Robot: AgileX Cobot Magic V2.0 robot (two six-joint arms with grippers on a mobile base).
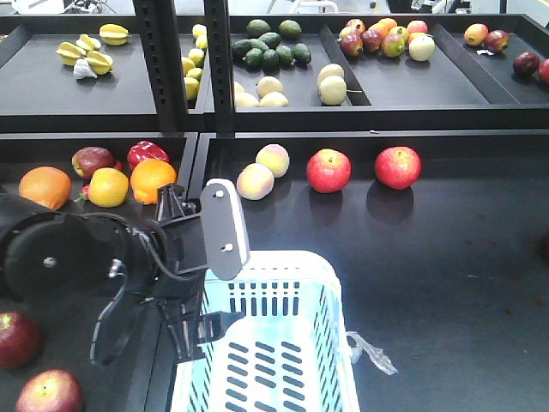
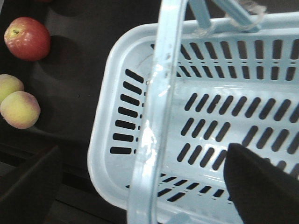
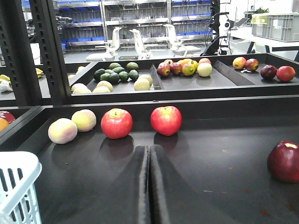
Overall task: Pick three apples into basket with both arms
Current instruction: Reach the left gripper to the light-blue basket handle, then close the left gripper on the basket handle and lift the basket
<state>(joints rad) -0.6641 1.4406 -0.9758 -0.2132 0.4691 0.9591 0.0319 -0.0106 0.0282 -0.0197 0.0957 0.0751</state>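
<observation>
The left arm (image 1: 51, 257) reaches in from 9 o'clock in the front view, its round joint low over the left compartment. Its wrist is bent so that the grey plate (image 1: 225, 227) stands at the basket's far-left corner. The left gripper (image 2: 142, 151) points down into the basket (image 1: 330, 343). Its two dark fingers (image 2: 261, 186) are spread wide, one at 4 o'clock and one at 8 o'clock of the wrist view, and hold nothing. The handle (image 2: 159, 93) runs between them from 12 to 6 o'clock.

The right gripper (image 3: 149, 186) lies low and level over the shelf (image 3: 224, 154), pointing to 12 o'clock at the gap between two bright apples (image 3: 117, 123). Its fingers are pressed flat together with nothing between them.

The basket sits at 6 o'clock in the front view. Its long axis runs from 12 to 6 o'clock, its open top faces up, and its near end is cut off by the frame edge. A clear scrap (image 1: 371, 352) lies at its 3 o'clock side.

One dark apple (image 1: 15, 339) and a second dark apple (image 1: 49, 393) rest in the left compartment at 8 o'clock of the basket, apart from each other and from it. A third dark apple (image 3: 284, 161) sits at 3 o'clock of the right gripper's fingers, well apart from them, stem end up. Two peaches (image 1: 255, 181) lie at 12 o'clock of the basket, with the bright apples at 1 o'clock.
</observation>
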